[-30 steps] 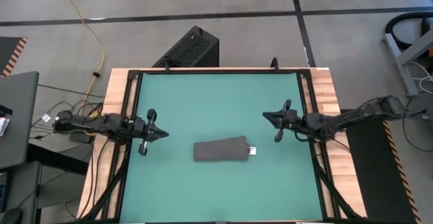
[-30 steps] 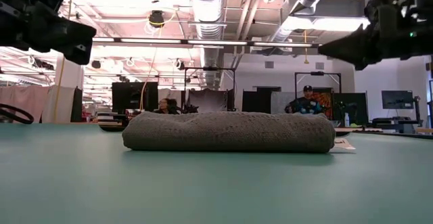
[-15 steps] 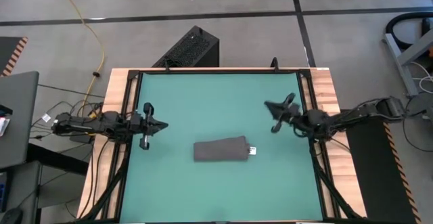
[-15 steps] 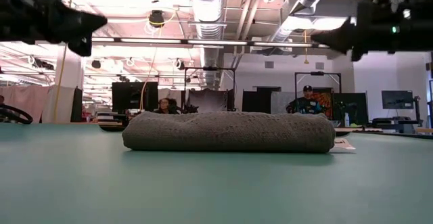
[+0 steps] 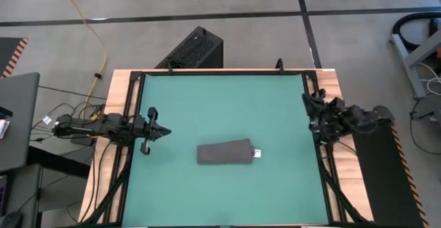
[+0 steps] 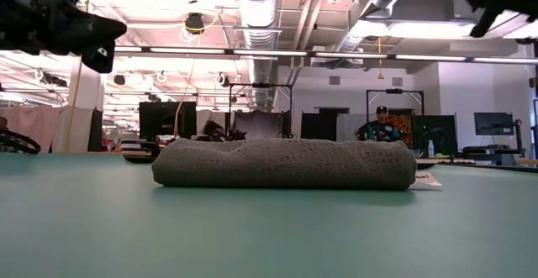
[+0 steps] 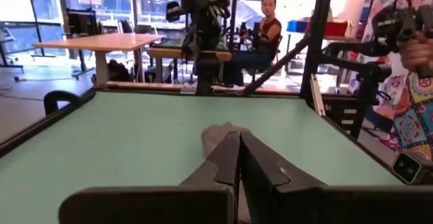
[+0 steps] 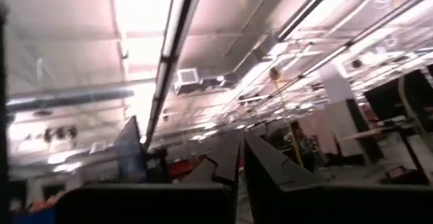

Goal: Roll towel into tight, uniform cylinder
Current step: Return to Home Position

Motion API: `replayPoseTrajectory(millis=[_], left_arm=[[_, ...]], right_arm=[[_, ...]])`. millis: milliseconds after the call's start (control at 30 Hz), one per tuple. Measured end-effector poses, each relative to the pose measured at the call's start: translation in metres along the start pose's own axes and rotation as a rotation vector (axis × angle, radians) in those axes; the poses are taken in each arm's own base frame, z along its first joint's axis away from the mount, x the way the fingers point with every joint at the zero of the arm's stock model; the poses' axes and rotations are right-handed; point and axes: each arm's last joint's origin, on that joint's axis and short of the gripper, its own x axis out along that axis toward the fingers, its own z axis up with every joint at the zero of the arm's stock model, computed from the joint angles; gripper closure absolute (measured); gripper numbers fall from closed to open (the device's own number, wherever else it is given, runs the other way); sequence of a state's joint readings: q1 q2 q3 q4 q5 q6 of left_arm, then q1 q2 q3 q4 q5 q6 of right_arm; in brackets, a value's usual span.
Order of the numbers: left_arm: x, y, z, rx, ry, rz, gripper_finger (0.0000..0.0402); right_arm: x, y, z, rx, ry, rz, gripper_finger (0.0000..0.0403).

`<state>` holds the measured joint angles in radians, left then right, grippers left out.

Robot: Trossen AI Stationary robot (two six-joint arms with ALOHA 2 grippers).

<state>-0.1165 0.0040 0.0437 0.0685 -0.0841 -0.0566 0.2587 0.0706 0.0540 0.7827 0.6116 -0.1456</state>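
Since the towel (image 5: 224, 152) lies rolled as a cylinder near the middle of the tabletop (image 5: 220, 97) and needs no grip, both my claws are pinched together and empty. The left claw (image 5: 165, 132) hovers over the left edge. The right claw (image 8: 241, 139) is folded up at the right edge and aimed at the ceiling, well apart from the towel.

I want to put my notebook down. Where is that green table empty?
Bare: the wide stretch of green mat between the towel and the edge by the black box, and the narrower strip on the towel's other side. Crowded: the left gripper hangs over the mat's left edge, the right gripper is folded at its right edge.
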Motion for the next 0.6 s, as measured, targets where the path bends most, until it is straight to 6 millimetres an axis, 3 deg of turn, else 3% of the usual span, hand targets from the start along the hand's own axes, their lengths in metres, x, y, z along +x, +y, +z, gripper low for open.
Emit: replayPoseTrajectory(millis=[100, 300, 500, 600], left_arm=[[0.0, 0.0, 0.001, -0.001, -0.003, 0.0, 0.0401], [0.0, -0.002, 0.001, 0.006, -0.006, -0.053, 0.0401], [0.0, -0.001, 0.001, 0.113, -0.009, -0.023, 0.0401], [0.0, -0.001, 0.001, 0.177, -0.01, -0.034, 0.0401]], right_arm=[[-0.001, 0.004, 0.004, -0.054, 0.142, 0.047, 0.0356], [-0.013, 0.013, -0.014, -0.188, 0.515, 0.208, 0.0356], [-0.024, 0.013, -0.029, -0.304, 0.582, 0.228, 0.0356], [-0.035, 0.01, -0.052, -0.338, 0.648, 0.218, 0.0356]])
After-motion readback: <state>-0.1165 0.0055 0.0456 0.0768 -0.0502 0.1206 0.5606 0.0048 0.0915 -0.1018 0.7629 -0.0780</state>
